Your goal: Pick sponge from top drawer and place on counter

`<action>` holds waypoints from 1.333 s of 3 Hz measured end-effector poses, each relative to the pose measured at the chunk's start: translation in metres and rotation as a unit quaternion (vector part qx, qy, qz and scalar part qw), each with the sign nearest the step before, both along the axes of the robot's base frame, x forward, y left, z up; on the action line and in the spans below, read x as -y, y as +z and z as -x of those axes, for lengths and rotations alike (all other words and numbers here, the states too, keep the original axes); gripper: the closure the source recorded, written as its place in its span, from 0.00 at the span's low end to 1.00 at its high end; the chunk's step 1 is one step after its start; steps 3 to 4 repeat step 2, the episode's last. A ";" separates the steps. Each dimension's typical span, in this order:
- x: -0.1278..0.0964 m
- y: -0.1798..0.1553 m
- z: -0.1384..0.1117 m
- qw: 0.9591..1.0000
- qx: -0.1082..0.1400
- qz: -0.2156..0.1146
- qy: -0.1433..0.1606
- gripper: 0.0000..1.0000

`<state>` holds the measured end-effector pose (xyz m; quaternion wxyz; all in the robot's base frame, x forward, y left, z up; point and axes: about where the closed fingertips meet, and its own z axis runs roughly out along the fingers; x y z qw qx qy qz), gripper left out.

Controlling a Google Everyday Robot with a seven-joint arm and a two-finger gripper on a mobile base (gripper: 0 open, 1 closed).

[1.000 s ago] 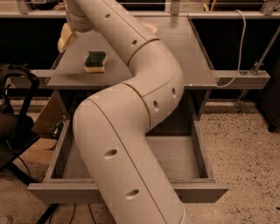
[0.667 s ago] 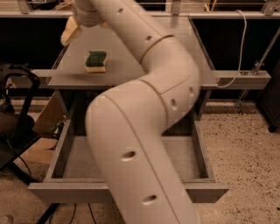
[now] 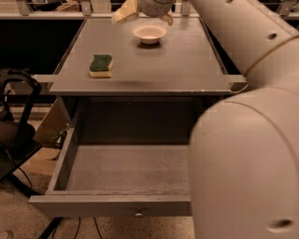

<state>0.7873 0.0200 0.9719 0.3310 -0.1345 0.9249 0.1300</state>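
The sponge (image 3: 101, 65), dark green on top with a yellow-tan base, lies flat on the left part of the grey counter (image 3: 177, 70). Nothing touches it. My gripper (image 3: 141, 20) hangs at the far edge of the counter, above and just behind a white bowl (image 3: 149, 33), well away from the sponge. Its tan fingers (image 3: 123, 14) are spread and hold nothing. The top drawer (image 3: 126, 168) is pulled out below the counter. Its floor is bare, and its small metal knob (image 3: 138, 214) shows on the front panel.
My thick white arm (image 3: 247, 140) fills the right side and hides the drawer's right end. A dark chair frame (image 3: 16, 121) and a cardboard piece (image 3: 49, 130) stand left of the cabinet. A speckled floor lies below.
My arm has swung to the right and out of the middle, uncovering the counter, the bowl and the drawer. The sponge has stayed where it lay on the counter.
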 end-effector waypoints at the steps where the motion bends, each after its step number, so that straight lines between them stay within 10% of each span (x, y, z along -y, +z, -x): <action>1: 0.074 0.034 0.041 0.992 0.052 -0.083 -0.080 0.00; 2: 0.118 0.058 0.082 0.976 0.099 -0.131 -0.142 0.00; 4: 0.118 0.058 0.082 0.976 0.099 -0.131 -0.142 0.00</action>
